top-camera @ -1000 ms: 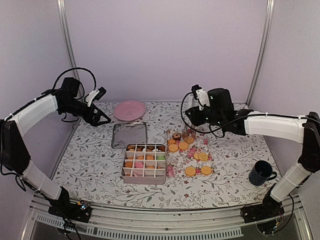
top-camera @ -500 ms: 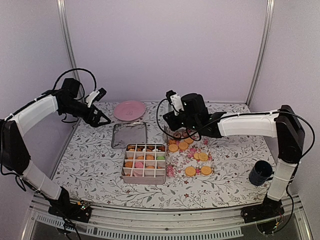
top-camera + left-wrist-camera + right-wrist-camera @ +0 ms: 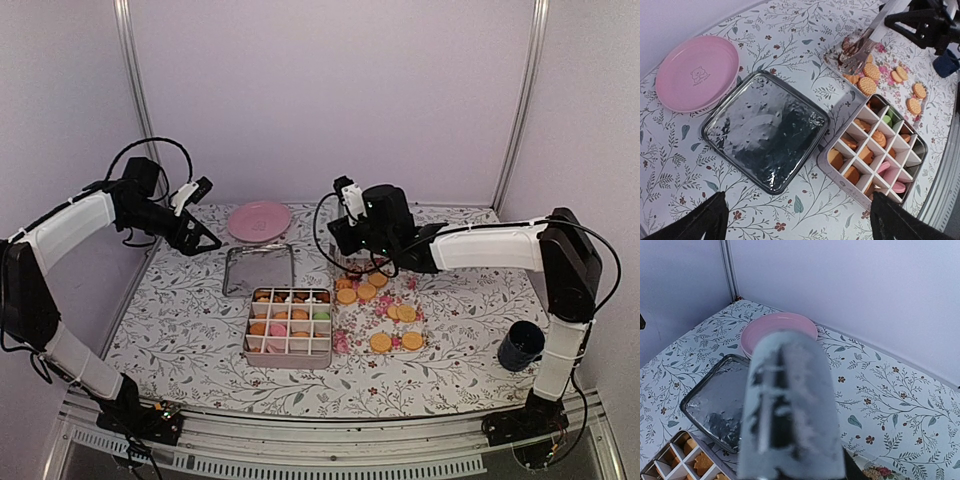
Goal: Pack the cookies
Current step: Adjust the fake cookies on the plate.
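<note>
The right arm is reaching over the far edge of the mat, and the right jaws are pointing mostly sideways over the dark cookies heaped there. They are standing narrow, high above that heap. Whether they are gripping anything cannot be told, since the right wrist view is blocked by a large blurred shape. The golden cookies are lying flat across the mat, just beside the box, whose cells are already holding many more. Being round, they are offering no long axis to line up with. The box is sitting to the near left of the right jaws, so the carry is looking short, and the right arm is much the nearer. The left arm is hanging well apart over the surface's far left corner. The left jaws are spread wide and holding nothing, looking down on the lid and plate.
</note>
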